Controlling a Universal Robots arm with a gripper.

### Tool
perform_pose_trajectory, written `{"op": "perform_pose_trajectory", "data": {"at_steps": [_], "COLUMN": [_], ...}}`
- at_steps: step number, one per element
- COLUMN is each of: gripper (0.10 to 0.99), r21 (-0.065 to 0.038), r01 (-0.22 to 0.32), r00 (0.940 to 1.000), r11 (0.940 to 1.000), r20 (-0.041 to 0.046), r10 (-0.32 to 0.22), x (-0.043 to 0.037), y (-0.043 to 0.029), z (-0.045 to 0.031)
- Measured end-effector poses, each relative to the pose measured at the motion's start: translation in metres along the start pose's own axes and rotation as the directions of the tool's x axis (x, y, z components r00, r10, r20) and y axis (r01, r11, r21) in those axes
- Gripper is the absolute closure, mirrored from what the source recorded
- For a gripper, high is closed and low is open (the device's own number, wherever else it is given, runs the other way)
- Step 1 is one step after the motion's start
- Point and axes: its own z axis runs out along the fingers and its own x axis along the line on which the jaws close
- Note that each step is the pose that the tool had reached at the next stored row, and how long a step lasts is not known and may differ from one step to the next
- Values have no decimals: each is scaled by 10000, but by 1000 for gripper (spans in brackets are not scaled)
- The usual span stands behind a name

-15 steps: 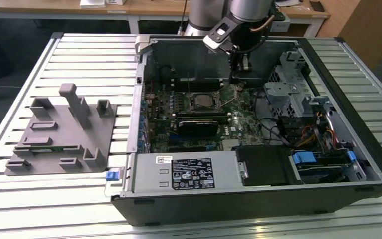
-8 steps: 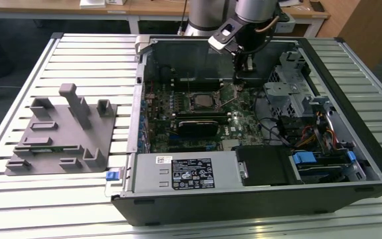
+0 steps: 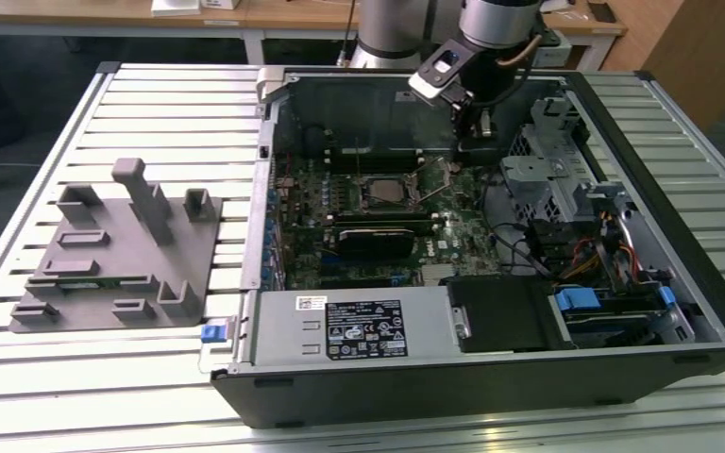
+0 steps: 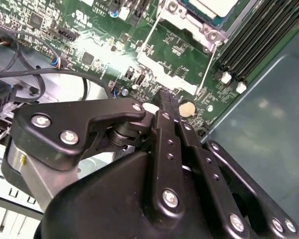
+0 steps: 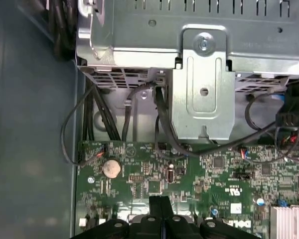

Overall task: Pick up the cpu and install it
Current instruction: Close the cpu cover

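Grey fixture (image 3: 110, 255): well apart from the gripper (image 3: 468, 132). The cpu (image 4: 214, 5) sits in the socket frame (image 4: 182, 22), near the gripper's tip. Gripper fully closed, holding nothing. Judged light, stiff, fragile; hold by opposite edges, never the contact face.

No print is being made out clearly enough to be read. A small white label (image 3: 309, 302) and a larger black label (image 3: 365, 332), crowded with white print and marks, are being carried on the top face of the grey power supply (image 3: 426, 321). This is being seen in the exterior view, along the camera-side edge of the computer case (image 3: 463, 396). White lettering (image 4: 82, 19) is being shown on the green motherboard (image 4: 169, 45) in the second wrist view. A white sticker (image 5: 235, 208) is being shown on that board in the first wrist view.
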Motion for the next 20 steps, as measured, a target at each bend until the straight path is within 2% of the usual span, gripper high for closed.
{"op": "perform_pose_trajectory", "data": {"at_steps": [11, 15, 20], "gripper": [965, 965, 965], "r21": [0, 8, 36], "r01": [59, 63, 63], "r00": [10000, 10000, 10000], "r11": [10000, 10000, 10000], "r20": [-2, -3, -2], "r10": [-59, -63, -63], "x": [16, 25, 36], "y": [54, 56, 50], "z": [120, 184, 185]}}
